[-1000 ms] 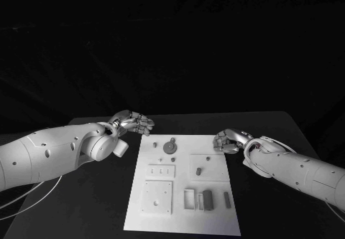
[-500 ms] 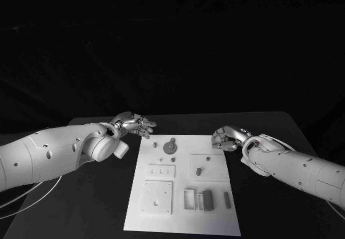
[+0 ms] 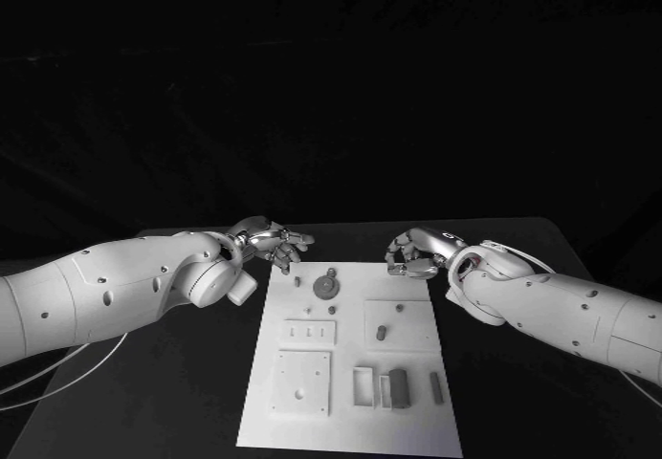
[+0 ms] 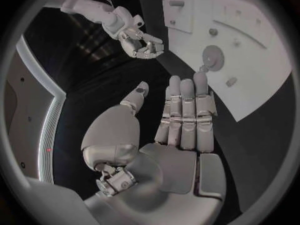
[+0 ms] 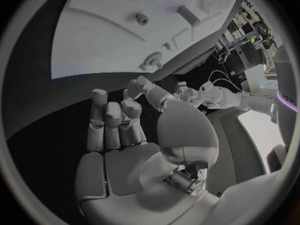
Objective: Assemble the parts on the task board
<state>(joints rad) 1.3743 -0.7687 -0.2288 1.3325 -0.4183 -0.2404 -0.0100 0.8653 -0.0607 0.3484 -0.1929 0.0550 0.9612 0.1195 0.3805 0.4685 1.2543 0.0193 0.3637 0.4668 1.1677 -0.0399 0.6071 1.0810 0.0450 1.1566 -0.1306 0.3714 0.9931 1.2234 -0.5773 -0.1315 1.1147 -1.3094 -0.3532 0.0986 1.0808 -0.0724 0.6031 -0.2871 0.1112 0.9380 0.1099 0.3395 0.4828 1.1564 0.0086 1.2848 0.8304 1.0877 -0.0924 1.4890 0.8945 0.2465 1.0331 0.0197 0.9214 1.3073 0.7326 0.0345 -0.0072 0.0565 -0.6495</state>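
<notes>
Black counter [image 3: 180, 382], matte, far edge visible behind both arms. One item sits directly on it: the white task board [image 3: 414, 421], flat, roughly centred, long side running away from the robot. Bare counter shows along both board sides.

Both white arms reach inward. The left hand [image 3: 271, 243] is empty, fingers straight. The right hand [image 3: 417, 253] is empty, fingers loosely curled

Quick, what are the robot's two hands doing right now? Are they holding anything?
Left hand: open, fingers straight, holding nothing.
Right hand: open, fingers partly curled, holding nothing.
</notes>
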